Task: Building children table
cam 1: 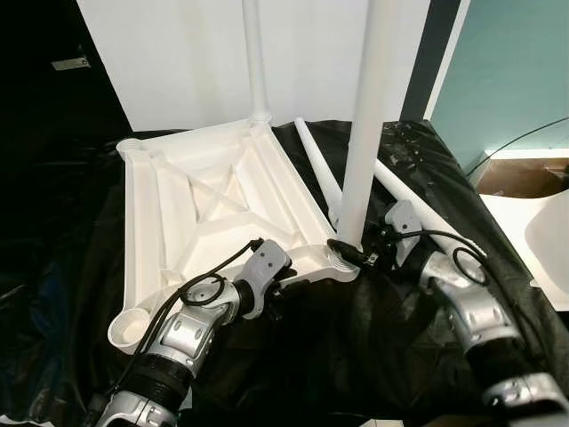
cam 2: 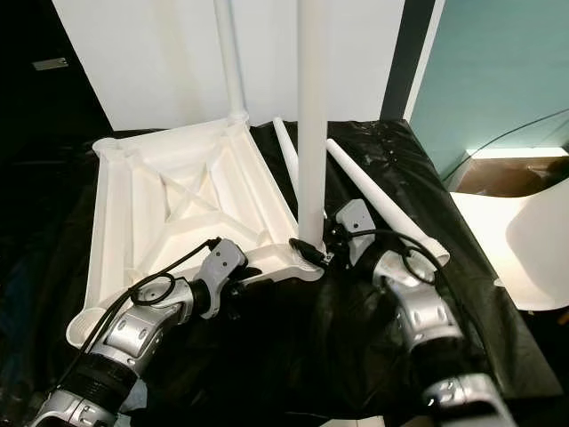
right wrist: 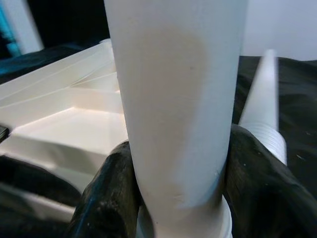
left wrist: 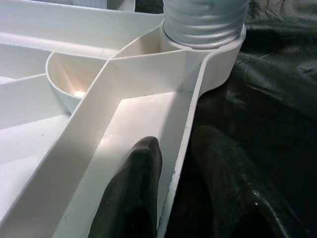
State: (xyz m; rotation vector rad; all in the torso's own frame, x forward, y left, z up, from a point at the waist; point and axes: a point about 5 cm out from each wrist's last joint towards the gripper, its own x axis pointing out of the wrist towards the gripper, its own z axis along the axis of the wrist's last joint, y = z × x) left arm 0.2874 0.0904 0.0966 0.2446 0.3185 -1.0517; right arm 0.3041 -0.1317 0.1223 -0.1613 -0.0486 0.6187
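I see the top (cam 1: 222, 200) lying upside down on the black sheet (cam 1: 356, 356), my landmark. A far leg (cam 1: 255, 62) stands at its far corner; two spare legs (cam 1: 320, 173) lie just beside its right edge. My right gripper (right wrist: 176, 198) is clamped on the near leg (cam 1: 369, 124), upright in the near-right socket. My left gripper (left wrist: 176, 198) is open astride the top's rim beside that socket. If I twist with the leg tilted, I reckon the thread may cross or the top may slide.

tabletop (cam 1: 213, 191): smooth white plastic, faint sheen
upright leg (cam 1: 366, 133): matt white plastic
floor sheet (cam 1: 373, 338): glossy, crinkled black film
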